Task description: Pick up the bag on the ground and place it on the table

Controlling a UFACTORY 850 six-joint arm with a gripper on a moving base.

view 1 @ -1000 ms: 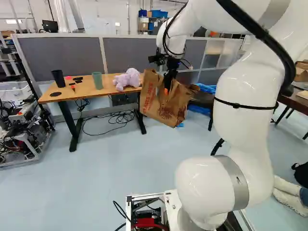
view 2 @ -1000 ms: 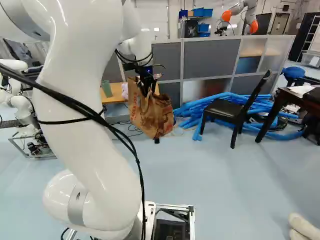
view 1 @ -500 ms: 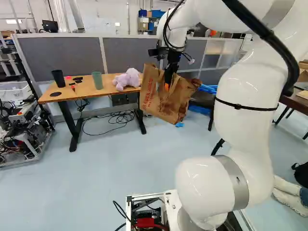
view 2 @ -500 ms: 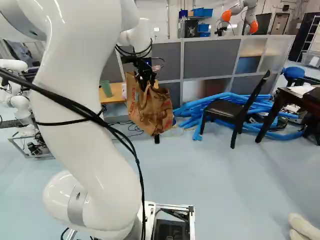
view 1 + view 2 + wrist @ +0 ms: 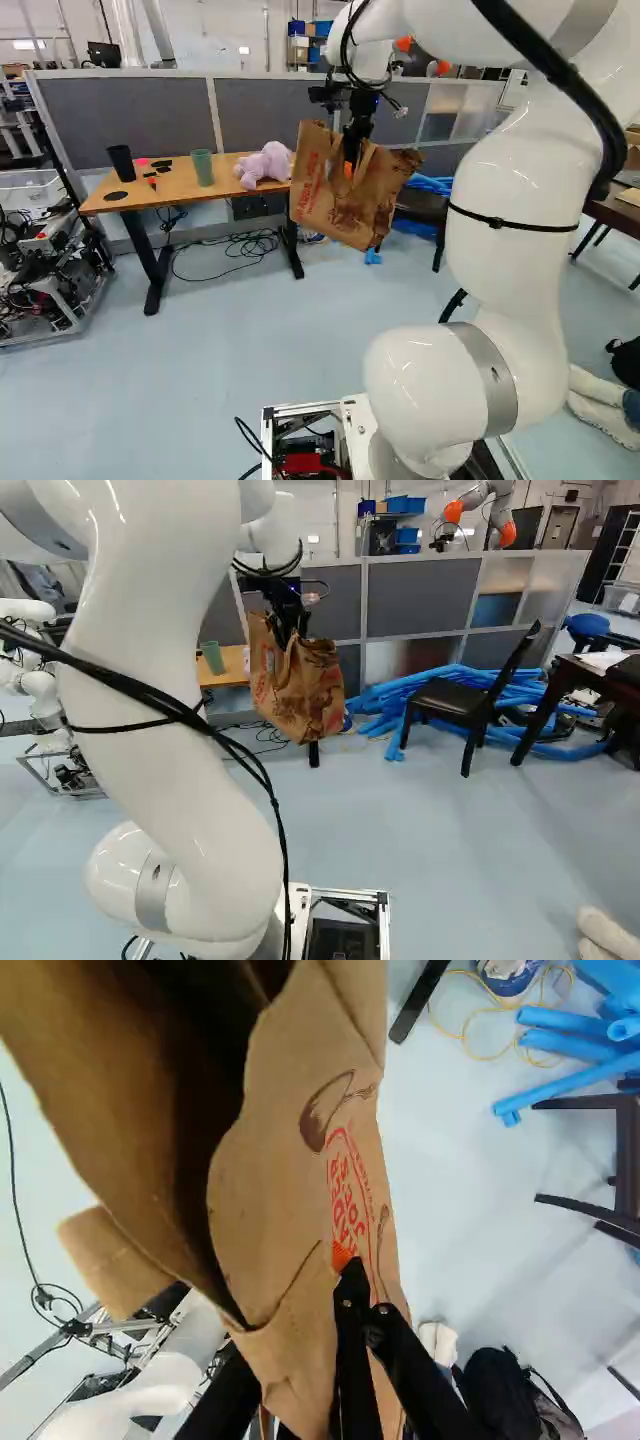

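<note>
Gripper (image 5: 349, 168) holds bag (image 5: 320, 205) near table (image 5: 175, 195) bearing cups (image 5: 202, 168), plush toy (image 5: 266, 165).

Glossy white arm (image 5: 520, 270), black gripper (image 5: 350, 168), dark cabling
In the left base view, the arm's rounded segments carry a silver-grey band (image 5: 488, 382) at four o'clock, a thin black strap (image 5: 500, 220) at three and a thick black cable (image 5: 548, 74) at two. Toward one, the gripper shows orange on its two black fingers. At six, the base's pale metal frame (image 5: 304, 408) surrounds a red part (image 5: 302, 462).
</note>
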